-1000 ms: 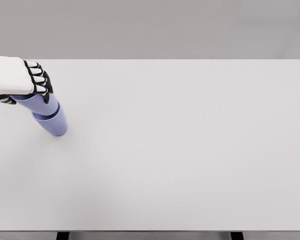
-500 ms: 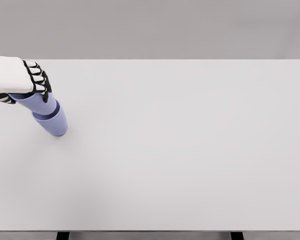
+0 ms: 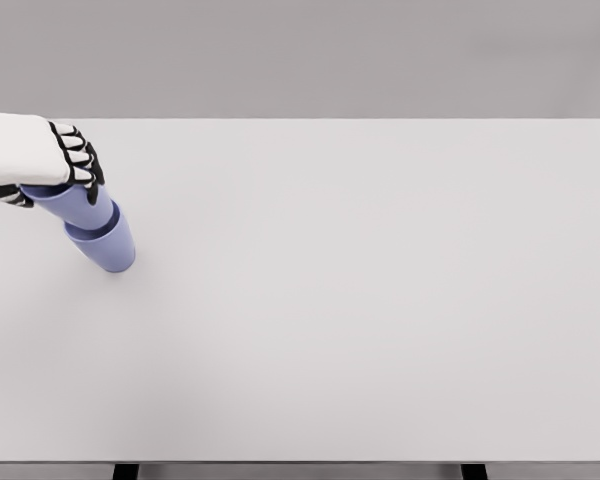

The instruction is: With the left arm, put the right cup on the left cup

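Note:
Two lilac cups stand stacked at the table's left side. The lower cup [image 3: 108, 249] rests on the table, and the upper cup [image 3: 80, 208] sits nested in it, leaning up and to the left. My left hand [image 3: 50, 165] comes in from the left edge and covers the upper cup's top, its dark fingers [image 3: 83, 168] curled over the cup's side. The cup's rim is hidden under the hand. The right arm does not show.
The white table [image 3: 380, 300] fills most of the view, with its far edge at the grey wall and its front edge near the bottom of the picture. Two dark table legs [image 3: 126, 471] peek out below the front edge.
The left hand has stayed in the same place over the upper cup. The stacked cups have stayed in place.

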Motion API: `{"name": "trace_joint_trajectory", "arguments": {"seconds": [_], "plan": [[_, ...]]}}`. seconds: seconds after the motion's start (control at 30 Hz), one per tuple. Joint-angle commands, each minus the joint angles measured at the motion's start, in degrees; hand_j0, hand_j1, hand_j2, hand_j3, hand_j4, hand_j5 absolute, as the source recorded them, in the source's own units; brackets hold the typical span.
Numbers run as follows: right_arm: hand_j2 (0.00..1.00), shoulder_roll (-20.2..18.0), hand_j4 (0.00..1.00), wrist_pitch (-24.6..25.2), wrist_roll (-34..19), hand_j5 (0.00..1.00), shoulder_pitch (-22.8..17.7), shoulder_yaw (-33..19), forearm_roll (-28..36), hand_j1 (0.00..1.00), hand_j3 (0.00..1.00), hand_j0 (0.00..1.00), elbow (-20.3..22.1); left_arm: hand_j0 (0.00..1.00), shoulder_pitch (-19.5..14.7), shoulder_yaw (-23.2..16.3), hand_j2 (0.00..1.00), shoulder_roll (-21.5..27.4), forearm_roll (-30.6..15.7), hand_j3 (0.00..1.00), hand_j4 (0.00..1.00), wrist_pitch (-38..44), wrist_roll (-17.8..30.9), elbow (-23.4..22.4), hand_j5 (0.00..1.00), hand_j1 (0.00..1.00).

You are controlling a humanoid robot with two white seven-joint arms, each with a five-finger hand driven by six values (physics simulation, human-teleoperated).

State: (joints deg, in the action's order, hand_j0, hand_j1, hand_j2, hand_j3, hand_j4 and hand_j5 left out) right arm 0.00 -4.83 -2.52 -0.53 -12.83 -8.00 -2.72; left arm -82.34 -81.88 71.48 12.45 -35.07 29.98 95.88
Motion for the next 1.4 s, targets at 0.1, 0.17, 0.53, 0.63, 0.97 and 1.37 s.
{"name": "trace_joint_trajectory", "arguments": {"seconds": [0.1,0.17,0.53,0.63,0.97,1.37], "plan": [[1.00,0.0,1.00,0.0,0.1,1.00,0.0,0.0,0.0,1.00,1.00,1.00,0.0,0.54,0.3,0.2,0.54,-0.3,-0.1,0.54,0.54,0.1,0.1,-0.9,0.54,0.54],[1.00,0.0,1.00,0.0,0.0,1.00,0.0,0.0,0.0,1.00,1.00,1.00,0.0,0.54,0.4,0.2,0.54,-0.3,-0.1,0.54,0.54,0.1,0.1,-1.0,0.54,0.54],[1.00,0.0,1.00,0.0,0.0,1.00,0.0,0.0,0.0,1.00,1.00,1.00,0.0,0.57,0.8,0.3,0.57,-0.7,-0.1,0.57,0.57,0.1,0.1,-1.2,0.57,0.57],[1.00,0.0,1.00,0.0,0.1,1.00,0.0,0.0,0.0,1.00,1.00,1.00,0.0,0.59,0.8,0.2,0.59,-0.7,-0.1,0.59,0.59,0.1,0.1,-1.2,0.59,0.59],[1.00,0.0,1.00,0.0,0.1,1.00,0.0,0.0,0.0,1.00,1.00,1.00,0.0,0.67,0.8,0.2,0.67,-0.7,-0.1,0.67,0.67,0.1,0.1,-1.2,0.67,0.67],[1.00,0.0,1.00,0.0,0.0,1.00,0.0,0.0,0.0,1.00,1.00,1.00,0.0,0.77,0.9,0.3,0.77,-0.8,-0.1,0.77,0.77,0.1,0.0,-1.2,0.77,0.77]]}}
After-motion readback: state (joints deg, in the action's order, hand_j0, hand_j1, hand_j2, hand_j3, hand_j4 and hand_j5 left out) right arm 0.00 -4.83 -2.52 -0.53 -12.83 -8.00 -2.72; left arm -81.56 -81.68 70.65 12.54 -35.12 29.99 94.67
